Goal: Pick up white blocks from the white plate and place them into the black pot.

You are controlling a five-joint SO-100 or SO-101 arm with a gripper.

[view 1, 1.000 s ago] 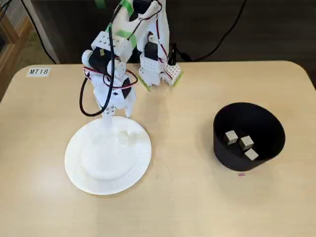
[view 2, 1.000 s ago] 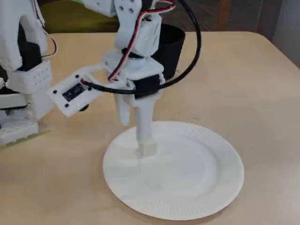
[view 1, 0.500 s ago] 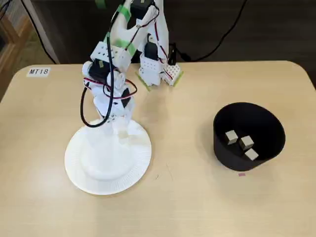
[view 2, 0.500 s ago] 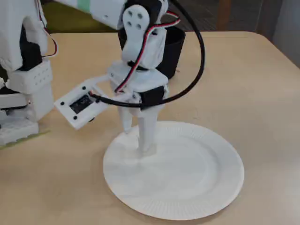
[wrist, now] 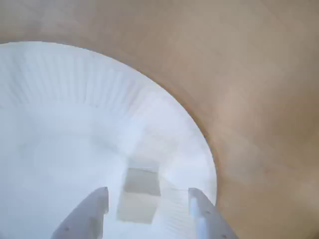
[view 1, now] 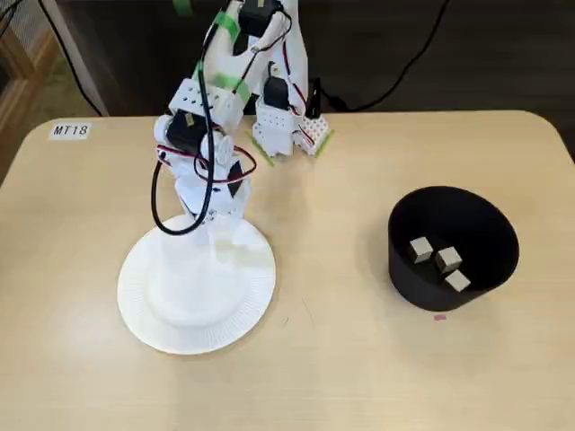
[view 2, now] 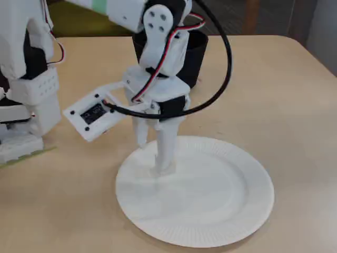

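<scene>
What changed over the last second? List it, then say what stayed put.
The gripper has come down lower over the white plate, and its open fingers now sit on either side of the last white block, not yet closed on it. Unchanged: plate, black pot and its three blocks.

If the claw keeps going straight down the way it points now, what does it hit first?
Most likely the white block, which lies between the open claw's tips in the wrist view. The white plate lies right beneath it. How much height remains above the block is hard to judge.
</scene>
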